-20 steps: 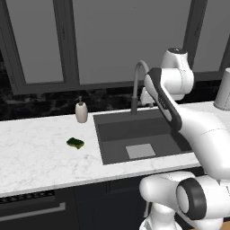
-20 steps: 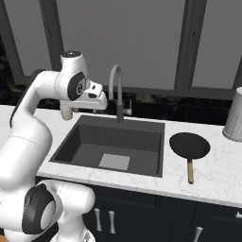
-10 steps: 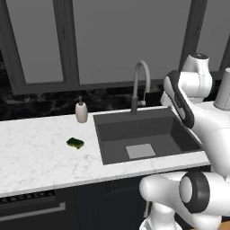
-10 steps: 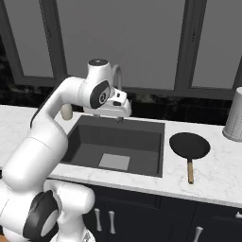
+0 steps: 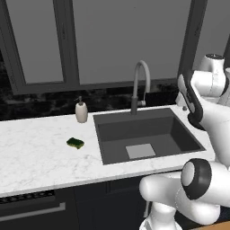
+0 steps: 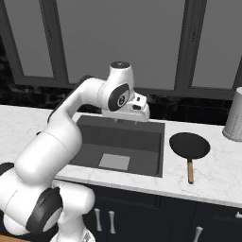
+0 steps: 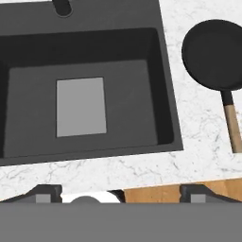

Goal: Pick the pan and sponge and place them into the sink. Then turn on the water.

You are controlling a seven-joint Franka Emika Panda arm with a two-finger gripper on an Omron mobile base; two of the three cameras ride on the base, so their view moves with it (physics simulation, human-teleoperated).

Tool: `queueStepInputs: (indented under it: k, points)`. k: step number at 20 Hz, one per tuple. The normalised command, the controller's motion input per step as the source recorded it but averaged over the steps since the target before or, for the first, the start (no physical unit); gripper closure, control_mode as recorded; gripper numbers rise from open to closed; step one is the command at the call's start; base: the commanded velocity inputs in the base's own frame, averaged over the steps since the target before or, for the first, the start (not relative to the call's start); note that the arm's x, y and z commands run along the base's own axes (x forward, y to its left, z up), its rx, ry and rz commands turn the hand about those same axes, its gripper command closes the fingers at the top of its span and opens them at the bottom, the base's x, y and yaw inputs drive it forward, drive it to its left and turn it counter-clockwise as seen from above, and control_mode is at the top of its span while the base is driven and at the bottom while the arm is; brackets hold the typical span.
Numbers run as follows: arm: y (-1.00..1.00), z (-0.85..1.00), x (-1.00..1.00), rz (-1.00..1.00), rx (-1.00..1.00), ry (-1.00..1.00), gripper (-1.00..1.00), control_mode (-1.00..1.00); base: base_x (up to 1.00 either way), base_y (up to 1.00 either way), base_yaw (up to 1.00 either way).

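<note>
Dark hand [image 7: 121, 191] fingers wide apart | holding nothing | above sink [image 7: 170, 118]

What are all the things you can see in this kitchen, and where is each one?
Pan: one, black with a tan handle, on the counter right of the sink.
Sponge: one, green and yellow, on the counter left of the sink.
Sink: one, dark grey, set in the counter, nothing inside.
Faucet: one, grey, behind the sink.
Soap dispenser: one, beige, at the sink's back left corner.
Canister: one, grey, at the counter's far right.
Counter: one, white marble.
Gripper: one, dark fingertips, above the sink, holding nothing.
</note>
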Motion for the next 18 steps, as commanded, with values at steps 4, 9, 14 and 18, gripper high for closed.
queueStepInputs:
  k: [4,9,14,18]
  points:
    - [-0.58,-0.09,0.16,0.0,0.0,0.01,-1.0,-1.0,0.0,0.0,0.0]
    - [-0.6,-0.23,0.17,0.0,0.0,0.03,-1.0,-1.0,0.0,0.0,0.0]
    - [-0.66,-0.32,0.02,0.0,0.0,0.09,-1.0,-1.0,0.0,0.0,0.0]
    - [-0.66,-0.31,0.0,0.02,0.0,0.13,-1.0,-1.0,0.0,0.0,0.0]
